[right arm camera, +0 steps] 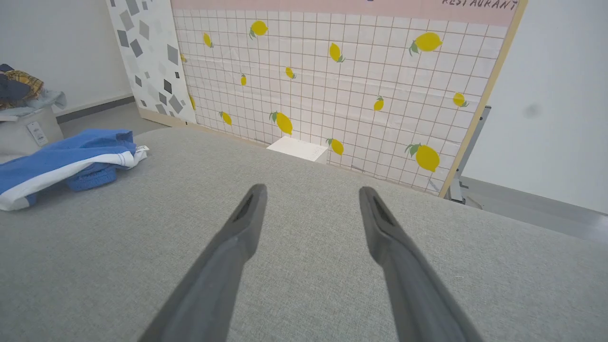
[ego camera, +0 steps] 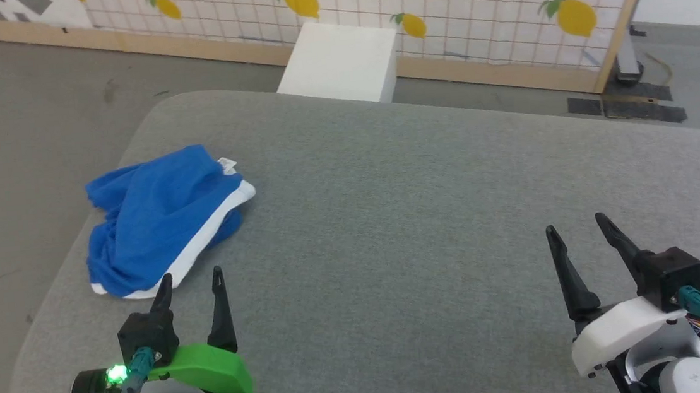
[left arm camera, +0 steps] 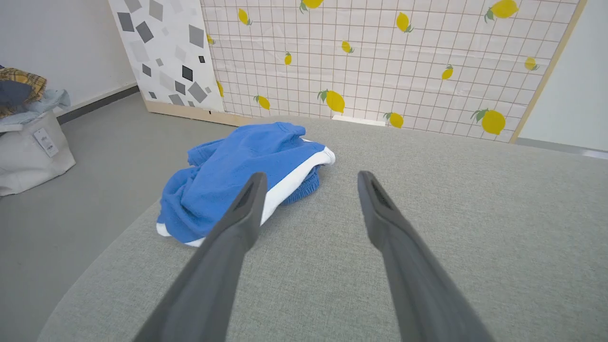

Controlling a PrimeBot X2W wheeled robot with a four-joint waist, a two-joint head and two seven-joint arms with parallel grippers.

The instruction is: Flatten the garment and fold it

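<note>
The garment (ego camera: 158,216) is a crumpled royal-blue heap with a white edge band and a small white label, lying near the left edge of the grey padded table (ego camera: 402,217). It also appears in the left wrist view (left arm camera: 228,185) and at the far left of the right wrist view (right arm camera: 61,164). My left gripper (ego camera: 191,283) stands open just in front of the garment's near hem, holding nothing (left arm camera: 308,180). Far off at the lower right, my right gripper (ego camera: 574,227) is open and empty over bare table (right arm camera: 311,192).
A white box (ego camera: 341,61) stands on the floor behind the table, against a lemon-patterned grid screen (ego camera: 466,2). A pale laundry bag (left arm camera: 28,147) piled with clothes sits on the floor to the left. The table's left edge drops off close beside the garment.
</note>
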